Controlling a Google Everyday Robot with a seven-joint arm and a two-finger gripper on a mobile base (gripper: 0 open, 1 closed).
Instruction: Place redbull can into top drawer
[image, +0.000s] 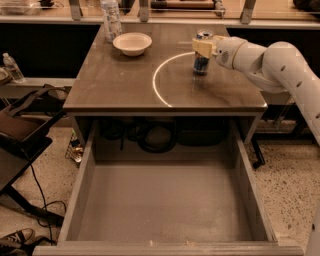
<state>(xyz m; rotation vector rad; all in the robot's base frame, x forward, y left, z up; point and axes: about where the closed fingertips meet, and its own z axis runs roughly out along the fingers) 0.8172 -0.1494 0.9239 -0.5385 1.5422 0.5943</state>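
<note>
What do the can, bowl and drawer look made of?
Can, gripped by the end effector over the tabletop: metal, shiny silver top. Bowl: ceramic or plastic, smooth off-white. Drawer: likely wood or laminate, matte grey-brown.

Setting, as I read it from my console: a robotics lab or test room. Evidence:
- hard speckled floor (290, 185)
- loose black cable (37, 200) trailing across that floor
- coiled black cables (157, 137) behind the open grey-brown top drawer (165, 200)
- long wooden workbench (270, 12) along the back
- cream two-finger gripper (202, 47) over the far right of the brown wood-grain table (125, 85), clasping the slim blue-and-silver redbull can (201, 64)
</note>
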